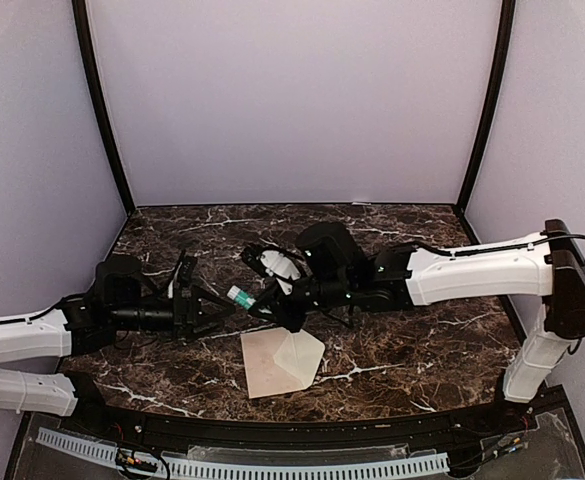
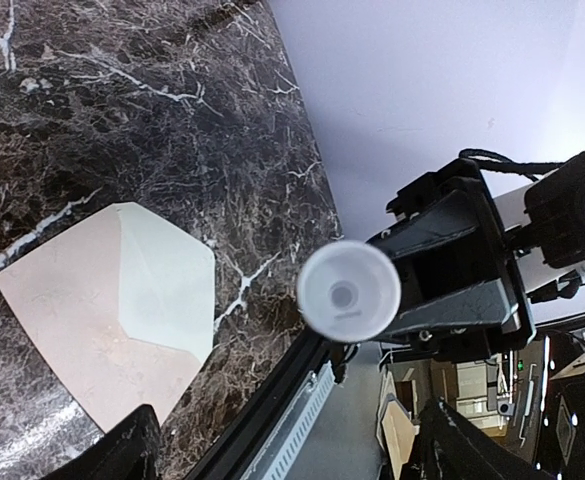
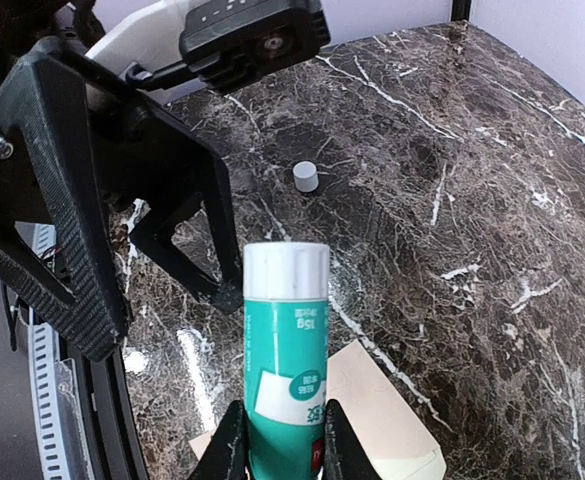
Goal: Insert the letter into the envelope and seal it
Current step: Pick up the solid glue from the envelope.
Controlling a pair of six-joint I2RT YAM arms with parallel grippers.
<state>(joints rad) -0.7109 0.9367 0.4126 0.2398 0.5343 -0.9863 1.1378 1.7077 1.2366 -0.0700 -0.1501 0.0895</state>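
The cream envelope (image 1: 282,362) lies flat near the table's front edge, its paler pointed flap (image 2: 167,275) folded open. No separate letter shows; it is hidden or out of view. My right gripper (image 3: 282,430) is shut on a green glue stick (image 3: 286,350), held above the table just behind the envelope. The stick's white ribbed end (image 2: 349,291) points at my left gripper (image 1: 207,300). That gripper stands open just short of the end, with nothing between its fingers (image 2: 122,455).
A small pale grey cap (image 3: 306,177) stands alone on the dark marble table (image 1: 412,340), further back. The table's black front rail (image 2: 272,410) runs close to the envelope. Lilac walls enclose the back and sides.
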